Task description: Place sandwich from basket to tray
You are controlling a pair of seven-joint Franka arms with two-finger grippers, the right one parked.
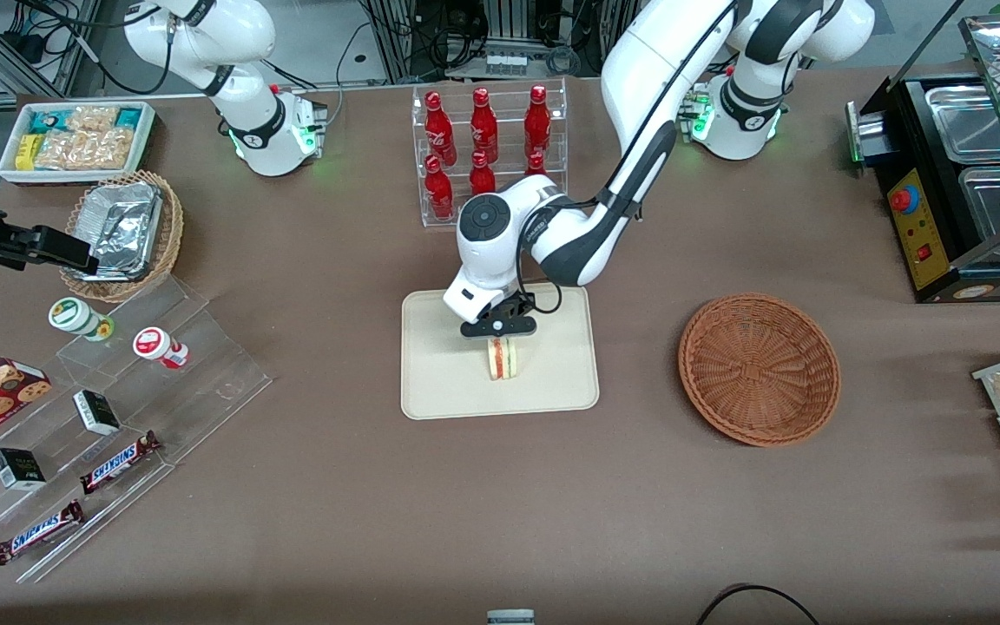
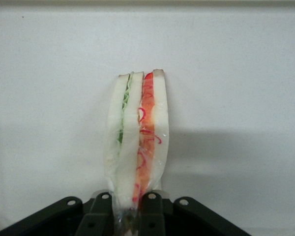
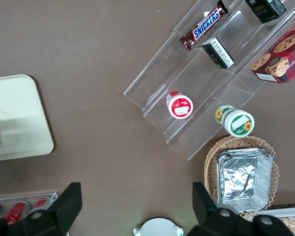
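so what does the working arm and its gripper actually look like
The left arm has glossy white rounded shells with dark grey joint sections, a round dark cap on the wrist, a thin black cable along it and a green light at its base. The gripper, above the tray, is black with screw heads.

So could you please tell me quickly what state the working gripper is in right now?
Left gripper: over the tray, jaws shut on the sandwich.
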